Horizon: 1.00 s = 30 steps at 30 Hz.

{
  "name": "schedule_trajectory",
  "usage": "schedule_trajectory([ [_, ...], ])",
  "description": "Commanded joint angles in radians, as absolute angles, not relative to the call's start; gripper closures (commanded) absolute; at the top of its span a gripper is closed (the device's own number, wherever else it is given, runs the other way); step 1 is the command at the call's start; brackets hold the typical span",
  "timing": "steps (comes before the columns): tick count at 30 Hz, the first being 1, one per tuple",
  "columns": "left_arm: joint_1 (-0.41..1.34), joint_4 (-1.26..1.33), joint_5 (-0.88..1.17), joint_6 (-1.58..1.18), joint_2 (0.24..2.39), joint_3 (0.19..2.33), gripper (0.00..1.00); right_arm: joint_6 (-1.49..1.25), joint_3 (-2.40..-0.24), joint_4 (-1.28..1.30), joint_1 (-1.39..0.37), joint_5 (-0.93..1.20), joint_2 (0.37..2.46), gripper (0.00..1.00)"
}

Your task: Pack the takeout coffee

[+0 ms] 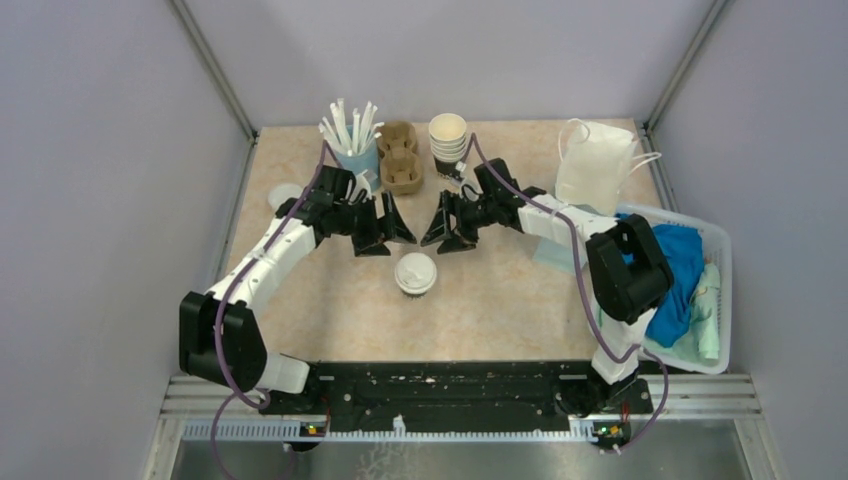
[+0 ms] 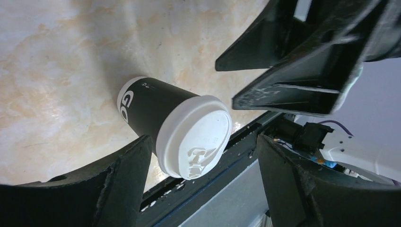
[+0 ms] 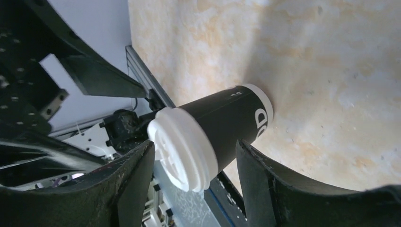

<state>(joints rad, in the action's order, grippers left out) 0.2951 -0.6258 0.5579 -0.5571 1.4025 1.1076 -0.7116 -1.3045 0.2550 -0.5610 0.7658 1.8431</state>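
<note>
Overhead; close wrist views, same cup

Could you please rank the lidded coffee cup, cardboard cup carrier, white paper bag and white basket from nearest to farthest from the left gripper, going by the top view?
From the left gripper:
1. Lidded coffee cup, just nearside of it, mid-table.
2. Cardboard cup carrier, behind it, toward the back.
3. White paper bag, back right.
4. White basket, right edge.

Both arms reach forward, elbows out, wrists angled inward, mirrored. The left hand and right hand hover just behind the capped cup, close together, fingers spread, gripping nothing.
</note>
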Motion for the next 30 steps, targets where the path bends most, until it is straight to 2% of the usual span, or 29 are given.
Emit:
schedule_trajectory([
  [1, 0.292, -0.566, 0.643, -0.574, 1.360, 1.125, 0.13, -0.719, -1.246, 0.230, -0.572, 0.772, 1.779, 0.35],
  [10, 0.265, -0.655, 0.605, -0.523, 1.310, 1.062, 0.12, -0.684, -1.201, 0.271, -0.599, 0.763, 1.719, 0.26],
  [14, 0.255, -0.644, 0.630, -0.551, 1.278, 1.007, 0.13, -0.711, -1.211, 0.249, -0.603, 0.762, 1.720, 0.25],
  [16, 0.255, -0.613, 0.659, -0.581, 1.269, 0.973, 0.17, -0.734, -1.206, 0.223, -0.603, 0.763, 1.717, 0.25],
  [19, 0.255, -0.584, 0.676, -0.611, 1.268, 0.944, 0.24, -0.746, -1.210, 0.208, -0.607, 0.773, 1.724, 0.28],
  [22, 0.255, -0.600, 0.665, -0.605, 1.263, 0.932, 0.32, -0.737, -1.219, 0.214, -0.620, 0.790, 1.742, 0.38],
  [30, 0.255, -0.578, 0.666, -0.615, 1.259, 0.870, 0.41, -0.732, -1.170, 0.175, -0.633, 0.809, 1.763, 0.48],
])
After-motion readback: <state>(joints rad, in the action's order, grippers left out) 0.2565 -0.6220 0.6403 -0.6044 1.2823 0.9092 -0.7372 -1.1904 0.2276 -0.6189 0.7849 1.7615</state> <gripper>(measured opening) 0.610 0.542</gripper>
